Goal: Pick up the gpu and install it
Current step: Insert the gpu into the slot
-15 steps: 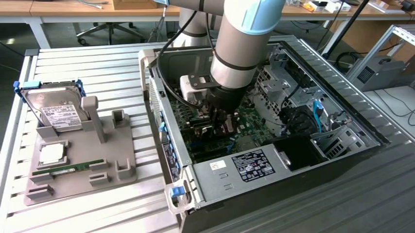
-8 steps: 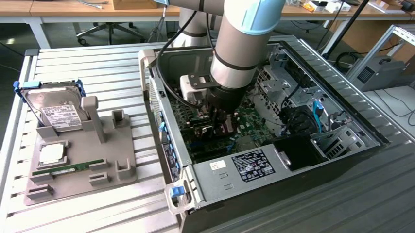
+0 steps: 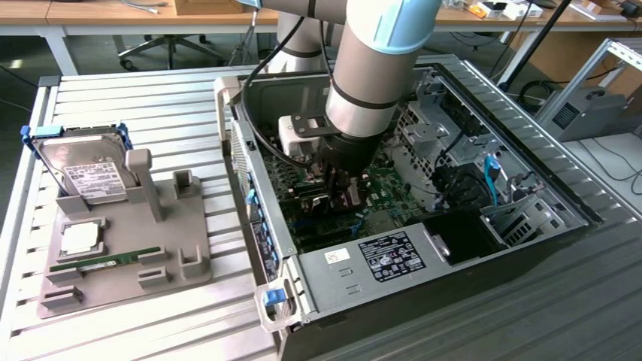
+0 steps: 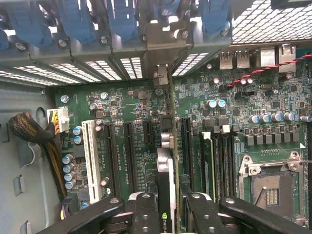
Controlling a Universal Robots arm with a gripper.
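My gripper (image 3: 337, 189) reaches down into the open computer case (image 3: 401, 259), just above the green motherboard (image 3: 386, 197). In the wrist view the gripper (image 4: 168, 212) is shut on the gpu (image 4: 165, 168), which stands edge-on between the two black fingers (image 4: 145, 210). The card is thin and dark, with a silver cooler along it. It runs over a black expansion slot in the middle of the motherboard (image 4: 131, 107). Its grey metal bracket (image 4: 163, 46) stands at the case's rear slot wall. Whether the card's edge is seated in the slot is hidden.
A white slot (image 4: 90, 161) and black slots lie beside the card, with the CPU socket (image 4: 270, 187) and a cable bundle (image 4: 31, 134) further out. Blue latches (image 4: 122, 19) line the rear wall. On the exterior view's left, a grey fixture (image 3: 150, 252) holds a hard drive (image 3: 90, 169), a chip (image 3: 80, 238) and a RAM stick (image 3: 105, 261).
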